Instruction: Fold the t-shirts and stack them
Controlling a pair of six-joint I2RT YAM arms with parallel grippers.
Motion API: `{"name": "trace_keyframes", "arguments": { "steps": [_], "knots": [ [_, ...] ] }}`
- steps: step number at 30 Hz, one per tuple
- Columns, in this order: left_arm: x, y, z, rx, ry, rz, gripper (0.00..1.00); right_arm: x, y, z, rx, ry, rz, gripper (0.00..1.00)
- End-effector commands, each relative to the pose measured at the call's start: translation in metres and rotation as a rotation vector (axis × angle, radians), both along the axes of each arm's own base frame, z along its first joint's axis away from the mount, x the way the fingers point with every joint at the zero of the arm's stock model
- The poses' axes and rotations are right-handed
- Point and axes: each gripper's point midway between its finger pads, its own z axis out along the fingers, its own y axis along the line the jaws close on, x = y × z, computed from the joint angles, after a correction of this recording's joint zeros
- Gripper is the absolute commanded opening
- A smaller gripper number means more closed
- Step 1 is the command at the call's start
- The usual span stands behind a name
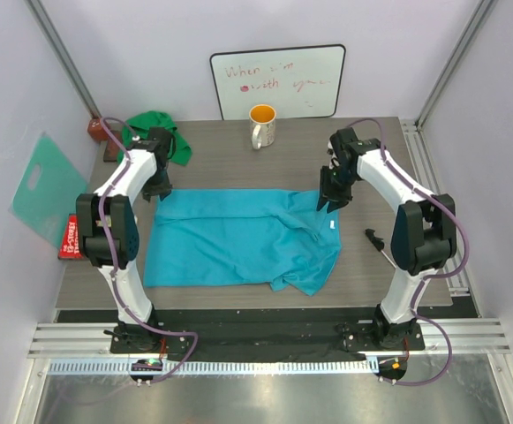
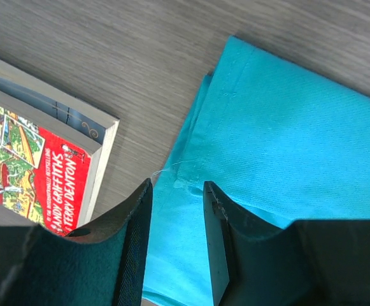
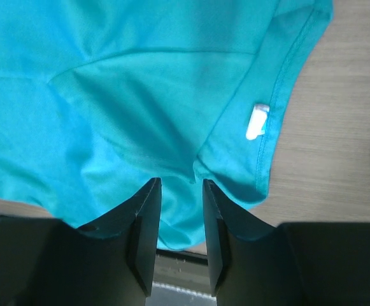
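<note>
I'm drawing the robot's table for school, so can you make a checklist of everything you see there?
Surface: grey wood-look table.
Job's things: turquoise t-shirt spread partly folded in the middle; green t-shirt bunched at the far left corner.
Clutter: orange-lined mug, red book, small black tool.
Grippers: left gripper and right gripper open over the turquoise t-shirt's far edge.
Cables: purple cables along both arms.
Surroundings: whiteboard, mint plastic sheet against the left wall.

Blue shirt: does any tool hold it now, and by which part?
Nothing is held. The left tool and the right tool stand open over the far corners of the blue shirt.
</note>
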Motion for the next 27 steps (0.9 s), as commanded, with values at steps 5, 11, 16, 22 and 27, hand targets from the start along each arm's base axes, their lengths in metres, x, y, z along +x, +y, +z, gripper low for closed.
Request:
{"name": "trace_keyframes", "arguments": {
  "steps": [5, 11, 16, 22, 27],
  "knots": [
    [0.029, -0.016, 0.001, -0.067, -0.059, -0.022, 0.38, 0.060, 0.003, -0.029, -0.055, -0.103, -0.047, 0.32],
    [0.039, -0.023, -0.009, -0.095, -0.066, -0.041, 0.35, 0.098, 0.007, -0.025, -0.063, -0.172, -0.060, 0.29],
    [0.045, -0.033, -0.020, -0.132, -0.067, -0.057, 0.25, 0.122, 0.008, -0.012, -0.075, -0.228, -0.079, 0.27],
    [0.045, -0.043, -0.043, -0.156, -0.025, -0.069, 0.04, 0.112, 0.000, -0.046, -0.134, -0.107, -0.076, 0.09],
    [0.038, -0.045, -0.064, -0.157, 0.030, -0.069, 0.00, 0.092, -0.006, -0.063, -0.158, -0.042, -0.071, 0.07]
  ]
}}
